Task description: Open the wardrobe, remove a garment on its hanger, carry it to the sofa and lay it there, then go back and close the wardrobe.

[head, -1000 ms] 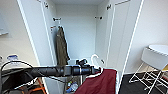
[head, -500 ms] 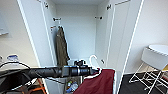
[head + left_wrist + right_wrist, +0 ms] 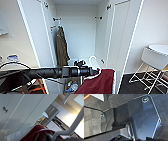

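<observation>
Maroon jacket (image 3: 98, 83) with white trim, hanging from a thin white hanger (image 3: 93, 60) whose curved hook rises at about 12 o'clock above the cloth. We see the garment outside the tall white wardrobe (image 3: 75, 32), low in the head view at roughly 5 o'clock from the cabinet's open interior. The left gripper (image 3: 96, 71), at the end of the dark arm reaching across from 9 o'clock, meets the hanger near its neck; we judge it clamped there, since the jacket hangs free of any rail. Holding at the neck lets the shoulders stay spread and the cloth drape clear of the arm. In the left wrist view the hanger's white bar (image 3: 75, 125) curves over the maroon collar (image 3: 37, 131). Both wardrobe doors stand wide, which we read as left so for the return. An olive-brown garment (image 3: 61, 46) hangs inside at 10 o'clock. A white chair (image 3: 152, 62) stands at 3 o'clock. For the right gripper we cannot tell the finger state.
</observation>
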Motion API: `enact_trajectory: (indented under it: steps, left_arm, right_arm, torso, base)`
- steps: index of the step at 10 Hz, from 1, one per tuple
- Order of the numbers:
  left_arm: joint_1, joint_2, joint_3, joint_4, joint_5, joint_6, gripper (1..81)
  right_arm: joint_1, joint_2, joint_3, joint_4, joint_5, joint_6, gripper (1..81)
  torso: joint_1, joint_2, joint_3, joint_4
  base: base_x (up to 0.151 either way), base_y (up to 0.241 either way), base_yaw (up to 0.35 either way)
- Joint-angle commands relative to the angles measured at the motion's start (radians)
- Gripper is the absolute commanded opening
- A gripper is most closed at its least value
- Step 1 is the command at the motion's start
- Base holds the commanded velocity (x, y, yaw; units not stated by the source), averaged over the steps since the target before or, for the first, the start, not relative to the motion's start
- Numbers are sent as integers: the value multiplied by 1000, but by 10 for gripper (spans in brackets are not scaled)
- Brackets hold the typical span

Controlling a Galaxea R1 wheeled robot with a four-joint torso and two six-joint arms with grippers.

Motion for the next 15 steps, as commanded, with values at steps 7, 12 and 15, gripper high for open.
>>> enact_trajectory:
  steps: [7, 12, 15]
  left_arm:
    - [-184, -1, 2, 40, -51, -36, 10]
    - [-184, -9, 3, 40, -53, -39, 10]
    - [-184, -19, 5, 40, -77, -39, 10]
  right_arm:
    - [37, 0, -6, -3, -56, -3, 811]
    - [35, 3, -6, -4, -56, -3, 811]
    - [34, 4, -6, -6, -56, -3, 811]
  torso:
    - [0, 0, 0, 0]
    - [0, 0, 0, 0]
    - [0, 0, 0, 0]
  base:
    - [0, 0, -107]
    - [0, 0, -205]
    - [0, 0, -208]
